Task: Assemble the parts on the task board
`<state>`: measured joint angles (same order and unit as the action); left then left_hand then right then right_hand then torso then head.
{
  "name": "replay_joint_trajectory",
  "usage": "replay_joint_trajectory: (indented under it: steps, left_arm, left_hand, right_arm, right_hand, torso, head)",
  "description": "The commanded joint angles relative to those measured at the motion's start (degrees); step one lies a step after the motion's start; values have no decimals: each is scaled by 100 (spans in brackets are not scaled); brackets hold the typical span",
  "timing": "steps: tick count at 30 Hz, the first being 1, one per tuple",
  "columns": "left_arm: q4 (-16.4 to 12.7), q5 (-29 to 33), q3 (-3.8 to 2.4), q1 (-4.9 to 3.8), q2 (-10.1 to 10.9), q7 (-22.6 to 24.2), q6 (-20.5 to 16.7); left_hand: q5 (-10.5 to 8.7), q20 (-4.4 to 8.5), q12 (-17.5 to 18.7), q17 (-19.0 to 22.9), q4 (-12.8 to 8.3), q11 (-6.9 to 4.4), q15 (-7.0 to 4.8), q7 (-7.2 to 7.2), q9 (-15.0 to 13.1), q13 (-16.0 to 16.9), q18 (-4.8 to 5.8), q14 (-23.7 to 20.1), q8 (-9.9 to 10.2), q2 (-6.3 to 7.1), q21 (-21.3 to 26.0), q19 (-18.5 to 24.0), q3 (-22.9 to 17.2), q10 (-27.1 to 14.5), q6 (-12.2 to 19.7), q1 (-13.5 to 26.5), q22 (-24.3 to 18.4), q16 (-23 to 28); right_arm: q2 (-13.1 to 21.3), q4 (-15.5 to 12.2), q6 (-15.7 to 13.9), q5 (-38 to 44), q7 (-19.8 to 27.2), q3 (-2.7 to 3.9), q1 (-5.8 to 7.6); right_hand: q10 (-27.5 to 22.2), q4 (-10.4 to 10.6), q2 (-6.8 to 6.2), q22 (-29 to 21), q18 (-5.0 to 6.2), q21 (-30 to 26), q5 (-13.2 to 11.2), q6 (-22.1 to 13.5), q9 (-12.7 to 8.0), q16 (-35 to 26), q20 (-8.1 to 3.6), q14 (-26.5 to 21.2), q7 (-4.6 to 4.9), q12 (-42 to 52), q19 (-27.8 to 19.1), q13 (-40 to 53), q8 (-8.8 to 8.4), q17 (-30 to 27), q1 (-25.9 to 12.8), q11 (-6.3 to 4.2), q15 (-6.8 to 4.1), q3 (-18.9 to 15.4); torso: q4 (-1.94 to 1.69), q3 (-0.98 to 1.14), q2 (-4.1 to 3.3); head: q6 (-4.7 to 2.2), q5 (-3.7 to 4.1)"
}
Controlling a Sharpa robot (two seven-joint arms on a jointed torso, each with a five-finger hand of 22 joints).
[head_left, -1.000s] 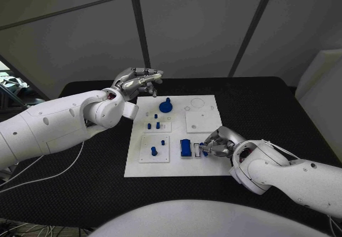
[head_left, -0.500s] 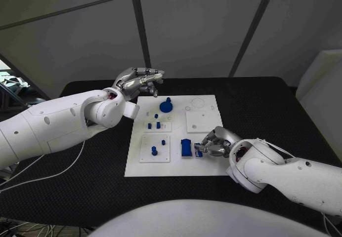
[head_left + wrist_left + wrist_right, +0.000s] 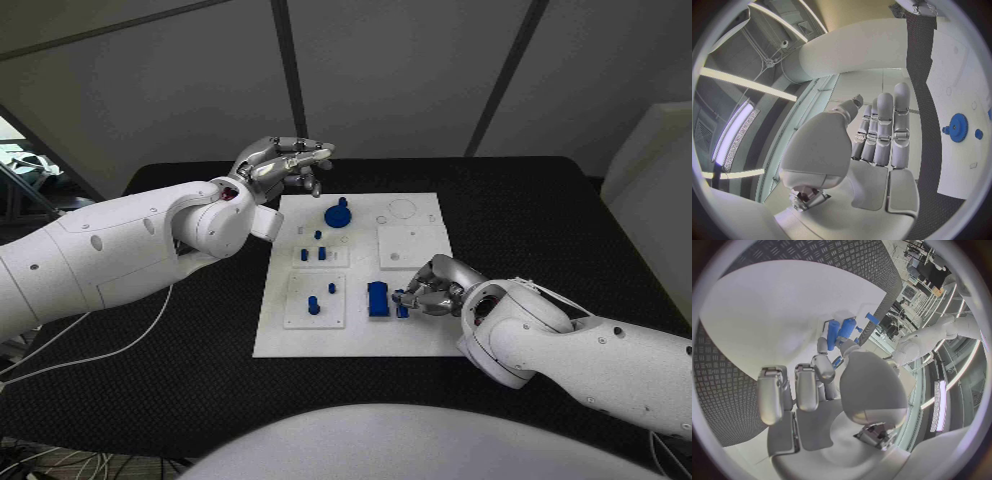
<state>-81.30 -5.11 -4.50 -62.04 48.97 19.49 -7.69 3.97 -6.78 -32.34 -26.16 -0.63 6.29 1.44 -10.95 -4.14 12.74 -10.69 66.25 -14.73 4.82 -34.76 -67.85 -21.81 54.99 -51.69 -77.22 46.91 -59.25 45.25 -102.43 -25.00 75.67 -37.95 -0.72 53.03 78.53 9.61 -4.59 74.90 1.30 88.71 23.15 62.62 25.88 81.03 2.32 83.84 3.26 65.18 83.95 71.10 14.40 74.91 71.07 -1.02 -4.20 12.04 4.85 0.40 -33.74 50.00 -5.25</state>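
- Task board (image 3: 418, 335): white plate in the middle of the black table (image 3: 188, 330); position unchanged over the last second.
- Right hand (image 3: 428, 291): low over the board's near right part; it has crept toward the board's middle over the last second and now sits just beside the upright blue block (image 3: 376, 299).
- Right hand, state: fingers curled around a small blue part (image 3: 402, 311), pinched at the fingertips; the right wrist view shows blue pieces at those fingertips.
- Meaning of the shift: judged as the held part being brought to its seat next to the block; insertion looks not yet finished.
- Left hand (image 3: 280, 161): raised beyond the board's far left corner, fingers loosely bent, holding nothing; no movement.
- Blue gear (image 3: 338, 213): standing on the board's far part, untouched.
- Small blue pegs (image 3: 312, 254): on the left-hand inset plates, unmoved.
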Motion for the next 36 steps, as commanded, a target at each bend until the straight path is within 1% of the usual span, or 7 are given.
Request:
replay_joint_trajectory:
  steps: [1,13,20,22,25,28,36]
  left_arm:
    - [-18,17,-5,-12,7,-4,77]
    - [-26,17,-5,-14,23,-17,83]
    - [-28,17,-5,-14,26,-20,88]
    - [-29,17,-5,-14,27,-22,89]
    - [-32,17,-5,-14,29,-25,92]
    - [-33,17,-5,-14,31,-29,95]
    - [-34,17,-5,-15,34,-37,102]
  left_hand:
    - [25,-28,-37,8,-3,-4,19,1,4,-8,22,-40,-28,-6,27,-7,42,-45,46,-22,-8,-30]
    - [24,-29,-38,11,-5,-2,20,0,6,-12,22,-44,-31,-1,30,-6,46,-53,56,-25,-9,-31]
    - [24,-29,-38,11,-5,-2,20,0,6,-12,22,-44,-31,-1,30,-6,46,-53,56,-25,-9,-31]
    - [24,-29,-38,11,-5,-2,20,0,6,-12,22,-44,-31,-1,30,-6,46,-53,56,-25,-9,-31]
    - [24,-29,-38,11,-5,-2,20,0,6,-12,22,-44,-31,-1,30,-6,46,-53,56,-25,-9,-31]
    - [24,-29,-38,11,-5,-2,20,0,6,-12,22,-44,-31,-1,30,-6,46,-53,56,-25,-9,-31]
    - [24,-29,-38,11,-5,-2,20,0,6,-12,22,-44,-31,-1,30,-6,46,-53,56,-25,-9,-31]
  right_arm:
    - [-26,28,141,225,-93,-10,-5]
    - [-8,28,314,534,-171,-11,1]
    - [2,-17,345,745,-194,-11,2]
    - [-4,-17,340,775,-196,-11,2]
    - [-16,-6,324,800,-196,-11,2]
    - [-26,0,315,809,-196,-11,2]
    - [-48,10,310,796,-189,-11,2]
  right_hand:
    - [49,2,-4,1408,-97,29,-10,44,-3,31,-49,357,-5,41,535,10,11,142,-66,1,-42,-33]
    - [67,47,-24,1410,-98,30,-109,26,55,32,-64,358,-14,68,537,35,80,148,-150,-8,-54,-109]
    - [104,68,-30,1423,-102,43,-146,38,92,41,-71,361,-28,134,546,86,133,163,-186,-19,-61,-152]
    - [121,115,-33,1427,-104,47,-166,37,117,45,-75,363,-31,157,549,104,166,171,-254,-23,-64,-201]
    - [143,219,-54,1432,-105,51,-49,28,157,48,-80,364,-34,192,552,133,219,178,-402,-24,-66,-339]
    - [159,303,-64,1439,-108,59,-40,18,186,55,-82,366,-35,219,557,156,259,190,-509,-24,-68,-470]
    - [185,435,-16,1449,-111,68,-74,-3,238,64,-88,369,-45,273,564,203,332,207,-602,-32,-74,-681]
  torso:
    - [1,2,-3]
    - [8,2,3]
    - [7,4,0]
    - [4,4,-2]
    - [1,2,0]
    - [2,2,-2]
    - [4,1,0]
  head:
    - [0,2]
    - [0,1]
    - [0,5]
    - [0,8]
    - [0,6]
    - [0,3]
    - [0,-1]
